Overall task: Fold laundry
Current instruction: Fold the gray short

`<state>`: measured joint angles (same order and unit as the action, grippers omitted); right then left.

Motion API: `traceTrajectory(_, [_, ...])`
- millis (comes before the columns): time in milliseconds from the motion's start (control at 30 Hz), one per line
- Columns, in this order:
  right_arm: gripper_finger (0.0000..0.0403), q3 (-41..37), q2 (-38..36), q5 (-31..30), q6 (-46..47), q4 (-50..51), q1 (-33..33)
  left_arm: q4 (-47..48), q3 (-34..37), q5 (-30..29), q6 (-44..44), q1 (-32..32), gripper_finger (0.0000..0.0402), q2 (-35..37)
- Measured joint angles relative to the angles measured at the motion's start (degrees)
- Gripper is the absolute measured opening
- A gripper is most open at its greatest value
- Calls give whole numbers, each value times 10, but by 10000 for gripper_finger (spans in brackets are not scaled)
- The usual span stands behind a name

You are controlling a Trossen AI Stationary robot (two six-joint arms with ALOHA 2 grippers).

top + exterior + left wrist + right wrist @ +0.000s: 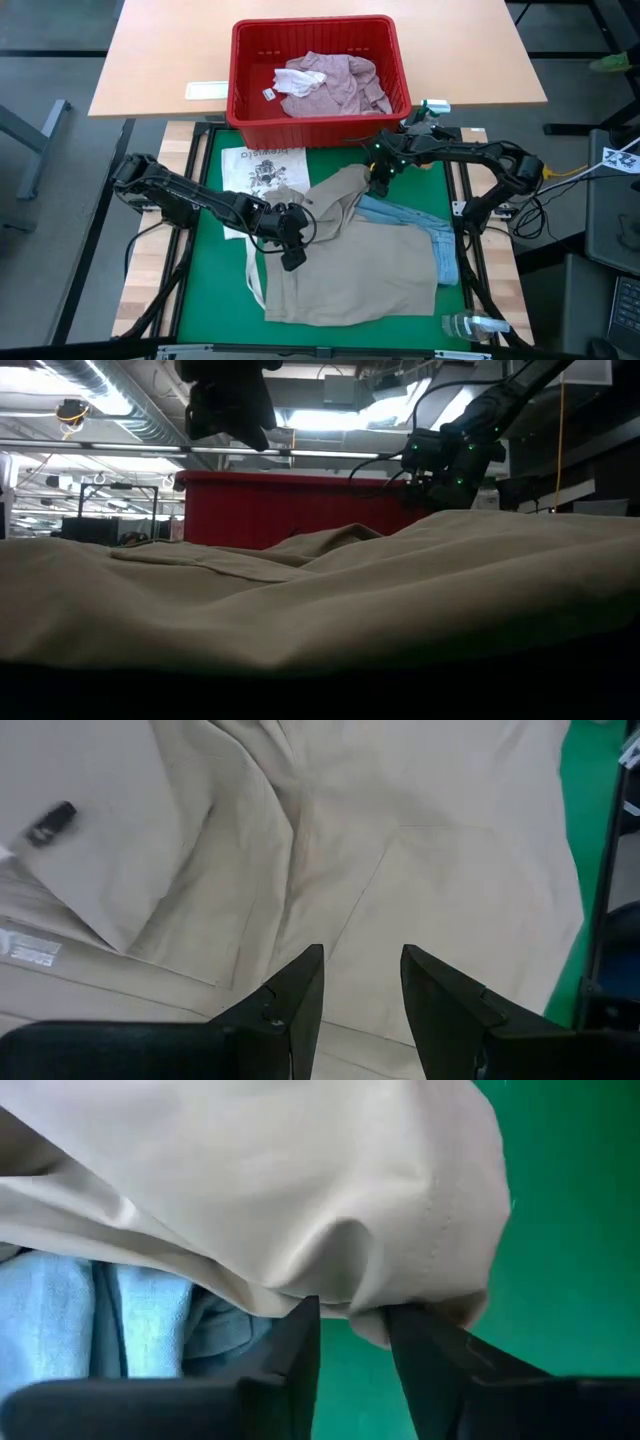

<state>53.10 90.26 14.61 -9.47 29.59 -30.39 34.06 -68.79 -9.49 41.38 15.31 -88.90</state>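
Tan garment (350, 260) lies spread over the middle of the green mat (215, 290), covering most of the light blue jeans (425, 225), which show along its right side. My right gripper (352, 1312) sits at the garment's far corner, fingers either side of a bunched fold there; they are still closing, not yet pinching it. My left gripper (362, 960) hovers above the garment's left part, fingers apart, nothing between them. Pinkish shirt (325, 85) lies in the red basket (245, 110) beyond the mat.
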Motion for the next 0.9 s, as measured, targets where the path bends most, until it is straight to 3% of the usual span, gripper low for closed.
traceTrajectory(233, [11, 13, 0, 0, 0, 27, 0, 58, 0, -46, 5, -12, 128, 0])
traceTrajectory(400, [25, 60, 0, -18, 1, 98, 0, 127, 0, -49, 4, -52, 128, 0])
traceTrajectory(533, [10, 105, 0, -35, 2, 164, 0, 165, 1, -50, -3, -93, 128, 0])
traceTrajectory(900, [3, 232, -1, -36, 2, 298, 0, 141, 104, -46, -47, -202, 128, 0])
